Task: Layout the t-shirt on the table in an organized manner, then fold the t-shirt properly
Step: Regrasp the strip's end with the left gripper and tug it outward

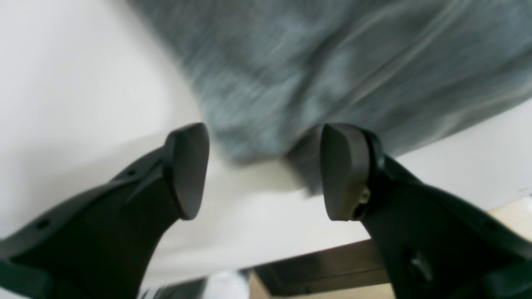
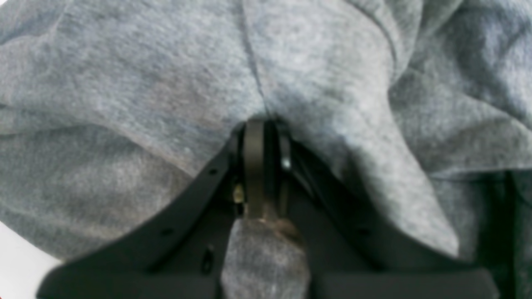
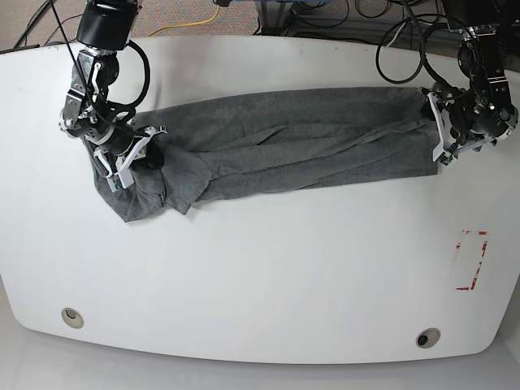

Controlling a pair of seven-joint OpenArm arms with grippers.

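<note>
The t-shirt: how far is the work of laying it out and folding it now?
Done: the t-shirt is stretched into a long band across the table. In hand: the right gripper is shut on cloth at one end; the left gripper is open beside the other end. Left: the cloth is wrinkled and bunched, not spread flat, and no neat fold shows.

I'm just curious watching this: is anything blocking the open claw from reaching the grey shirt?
Nothing visible. The left end effector is open right at the edge of the t-shirt, with the edge partly between its fingers.
</note>
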